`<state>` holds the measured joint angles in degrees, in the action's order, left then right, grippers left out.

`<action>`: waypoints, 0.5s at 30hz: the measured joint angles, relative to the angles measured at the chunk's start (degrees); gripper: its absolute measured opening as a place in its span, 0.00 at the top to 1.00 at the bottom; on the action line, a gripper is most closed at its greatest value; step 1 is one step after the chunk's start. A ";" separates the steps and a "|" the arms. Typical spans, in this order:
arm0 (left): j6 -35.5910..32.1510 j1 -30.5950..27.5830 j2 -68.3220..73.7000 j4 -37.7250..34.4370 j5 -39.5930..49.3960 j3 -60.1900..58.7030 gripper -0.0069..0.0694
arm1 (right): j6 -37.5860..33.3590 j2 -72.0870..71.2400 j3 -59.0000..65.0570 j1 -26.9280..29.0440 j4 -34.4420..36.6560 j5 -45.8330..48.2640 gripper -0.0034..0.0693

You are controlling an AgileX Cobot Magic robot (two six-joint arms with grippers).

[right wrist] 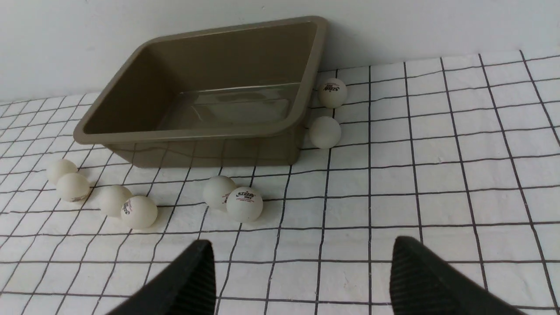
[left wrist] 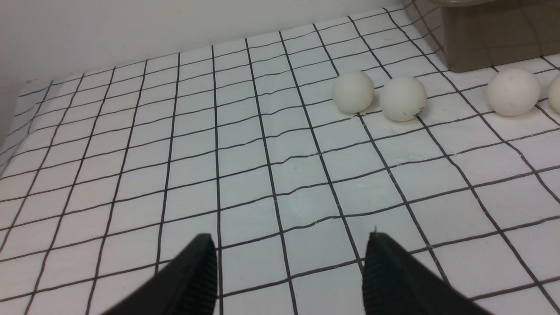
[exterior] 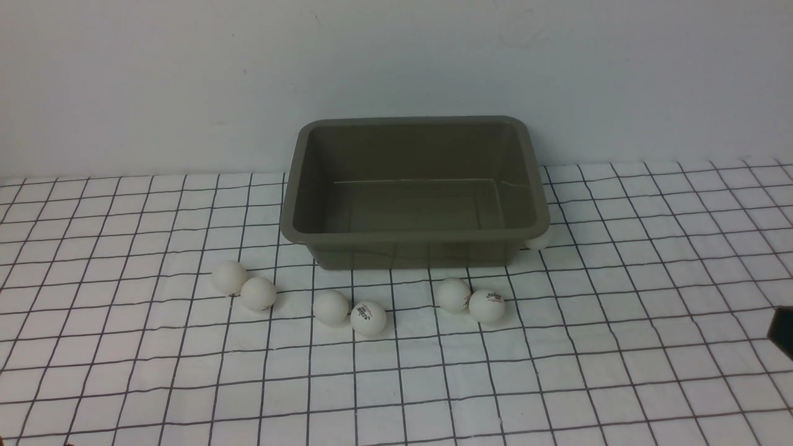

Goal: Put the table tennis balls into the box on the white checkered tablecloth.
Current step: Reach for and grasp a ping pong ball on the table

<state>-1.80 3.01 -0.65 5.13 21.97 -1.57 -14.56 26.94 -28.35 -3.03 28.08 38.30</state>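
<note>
The empty olive-grey rectangular plastic box (exterior: 412, 237) sits far-centre on the white checkered tablecloth (exterior: 619, 371). Six small white table tennis balls (exterior: 368, 319) lie paired along its near side, with two more (right wrist: 325, 132) by its right wall. Both arms' jaws are released, empty.

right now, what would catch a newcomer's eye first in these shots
The empty olive-grey box stands mid-scene near the back wall on the white checkered tablecloth. Six white table tennis balls lie in three close pairs in a row just in front of it. The right wrist view shows two more balls beside its right side.
</note>
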 joint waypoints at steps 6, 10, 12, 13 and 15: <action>-1.79 0.00 0.00 2.78 -0.11 0.00 0.38 | -7.70 0.28 0.00 0.00 0.64 0.12 0.29; -2.52 0.00 0.00 4.13 -1.12 -0.05 0.38 | -10.19 0.28 0.00 0.00 0.64 1.67 0.29; -2.15 0.00 0.00 3.54 -2.08 -0.05 0.38 | -10.60 0.28 0.00 0.00 0.32 2.38 0.29; -1.54 0.00 0.00 2.29 -3.16 -0.05 0.38 | -10.60 0.28 0.00 0.00 -0.08 2.42 0.29; 0.38 0.00 0.00 -0.96 -5.57 -0.05 0.38 | -10.65 0.28 0.00 0.00 -0.45 2.49 0.29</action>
<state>-1.42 3.01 -0.65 4.16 16.40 -1.62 -25.21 27.22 -28.35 -3.03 27.63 40.79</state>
